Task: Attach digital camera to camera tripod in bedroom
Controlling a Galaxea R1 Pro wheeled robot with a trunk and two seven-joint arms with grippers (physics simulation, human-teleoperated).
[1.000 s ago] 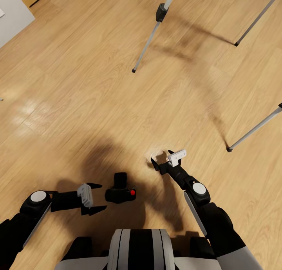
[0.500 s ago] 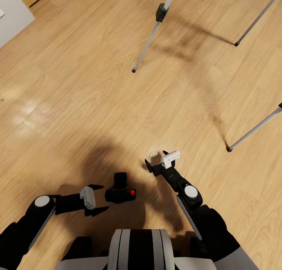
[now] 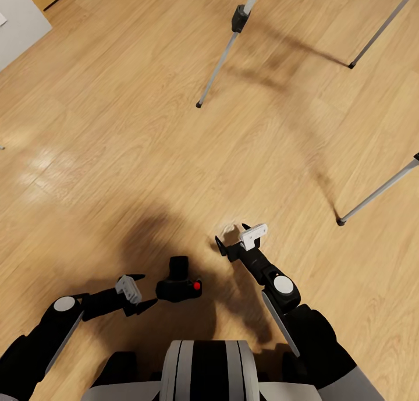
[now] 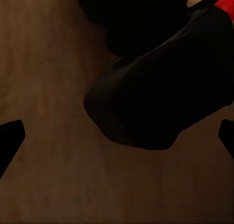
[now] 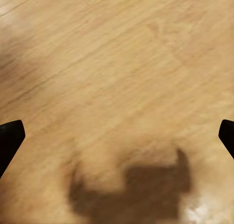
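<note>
On light plank floor (image 3: 116, 127), digital camera (image 3: 179, 284), both hands spread, seemingly apart.

The digital camera (image 3: 179, 283) is lying on the wood floor (image 3: 116, 156). The left gripper (image 3: 141, 289) is hovering just beside it with fingers spread. The right gripper (image 3: 231, 241), also spread, is pointing toward the camera tripod (image 3: 224, 57) legs.

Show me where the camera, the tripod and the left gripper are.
camera (image 3: 177, 286), head view, on its black body.
tripod (image 3: 221, 63), head view, on a silver leg.
left gripper (image 3: 145, 290), head view, midway between its fingertips.
</note>
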